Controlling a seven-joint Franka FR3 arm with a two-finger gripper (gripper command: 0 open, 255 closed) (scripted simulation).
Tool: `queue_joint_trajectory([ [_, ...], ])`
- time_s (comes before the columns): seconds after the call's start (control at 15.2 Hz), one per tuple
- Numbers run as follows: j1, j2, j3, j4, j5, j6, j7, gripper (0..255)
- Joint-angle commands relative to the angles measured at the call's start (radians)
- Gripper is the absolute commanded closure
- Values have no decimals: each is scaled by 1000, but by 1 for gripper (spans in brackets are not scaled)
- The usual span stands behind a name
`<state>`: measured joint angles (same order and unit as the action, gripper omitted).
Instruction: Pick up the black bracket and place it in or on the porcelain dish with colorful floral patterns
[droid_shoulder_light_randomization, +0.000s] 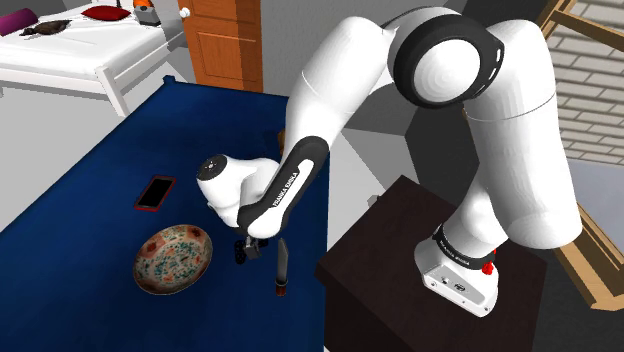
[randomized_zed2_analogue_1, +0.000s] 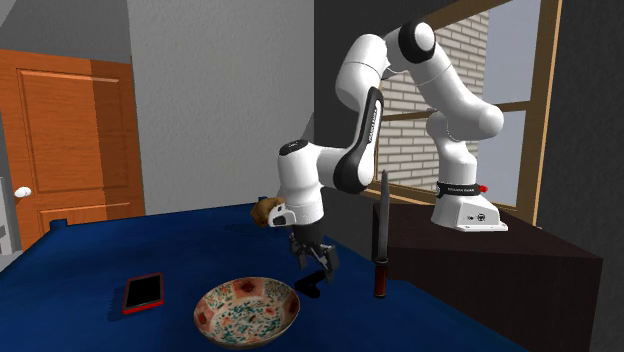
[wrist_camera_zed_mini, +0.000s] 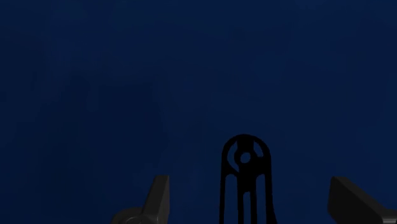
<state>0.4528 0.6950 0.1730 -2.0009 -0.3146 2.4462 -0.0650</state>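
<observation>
The black bracket (wrist_camera_zed_mini: 245, 175) lies flat on the dark blue table top (droid_shoulder_light_randomization: 90, 170); its rounded end with a hole and slots shows between my fingers. My gripper (wrist_camera_zed_mini: 254, 205) is open, and both fingers stand well clear of the bracket's sides. In the shoulder view the gripper (droid_shoulder_light_randomization: 245, 250) points down just above the table near its edge. The floral dish (droid_shoulder_light_randomization: 150, 272) sits a short way off, toward that view's left. In the second exterior view the gripper (randomized_zed2_analogue_1: 315, 262) hangs just beyond the dish's (randomized_zed2_analogue_1: 246, 326) right rim.
A slim dark knife-like object (randomized_zed2_analogue_1: 380, 235) stands upright close beside the gripper, at the table edge (droid_shoulder_light_randomization: 282, 265). A red-framed phone (droid_shoulder_light_randomization: 154, 193) lies beyond the dish. The dark stand (droid_shoulder_light_randomization: 385, 250) is next to the table. A white bed (droid_shoulder_light_randomization: 80, 50) and a wooden door (randomized_zed2_analogue_1: 70, 140) are behind.
</observation>
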Motion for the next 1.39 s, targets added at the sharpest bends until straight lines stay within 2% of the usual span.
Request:
queue_joint_trajectory([
  [0.0,2,17,-5,2,-6,15,3,0],
  [0.53,2,17,-5,2,-6,14,3,0],
  [0.59,2,17,-5,2,-6,14,3,255],
  [1.32,-2,-9,1,-8,0,-1,-1,255],
])
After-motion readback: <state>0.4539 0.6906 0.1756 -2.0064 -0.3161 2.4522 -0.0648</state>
